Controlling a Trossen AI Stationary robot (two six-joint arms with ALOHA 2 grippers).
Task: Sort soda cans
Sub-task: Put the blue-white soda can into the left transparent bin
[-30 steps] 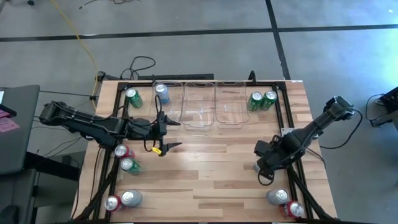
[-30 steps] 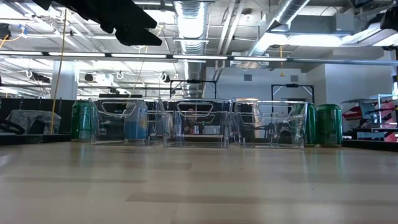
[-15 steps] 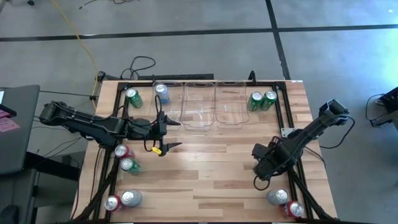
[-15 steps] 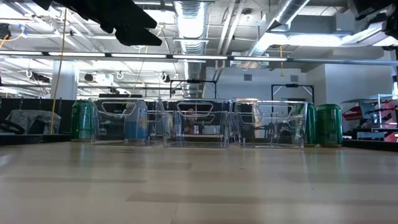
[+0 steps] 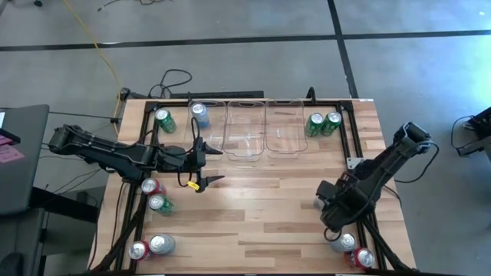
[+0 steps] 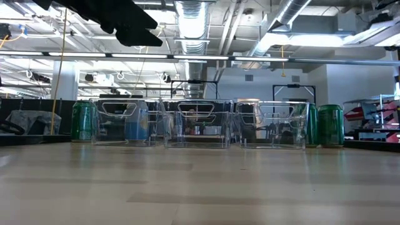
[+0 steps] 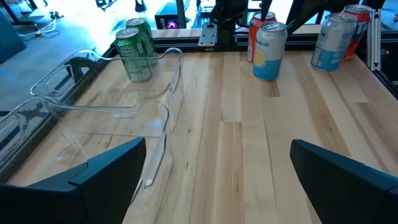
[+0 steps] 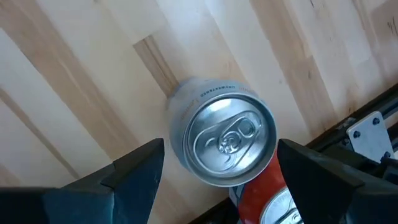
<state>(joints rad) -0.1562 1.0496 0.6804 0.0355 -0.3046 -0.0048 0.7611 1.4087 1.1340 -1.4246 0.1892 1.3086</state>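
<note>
Soda cans stand upright on the wooden table point(image 5: 253, 207). A silver-blue can point(image 5: 343, 242) and a red can point(image 5: 364, 257) touch side by side at the near right. My right gripper point(image 5: 334, 221) hangs open, pointing down just above the silver-blue can point(image 8: 229, 138). Its fingers point(image 8: 134, 167) stand wide on either side of the can's top, touching nothing. My left gripper point(image 5: 213, 165) waits open at mid-left, above the table. Other cans stand at far left point(image 5: 164, 120), far right point(image 5: 315, 124), left point(image 5: 151, 186) and near left point(image 5: 161, 244).
Three clear plastic bins point(image 5: 247, 130) stand in a row along the far edge, with a blue can point(image 5: 199, 115) inside the left one. A black frame rail point(image 5: 357, 146) borders the table. Bare wood lies between the arms point(image 7: 236, 143).
My right gripper has moved toward the table's near right corner and sunk a little. It has tipped further downward and now stands over the silver-blue can. Its fingers stay open.
</note>
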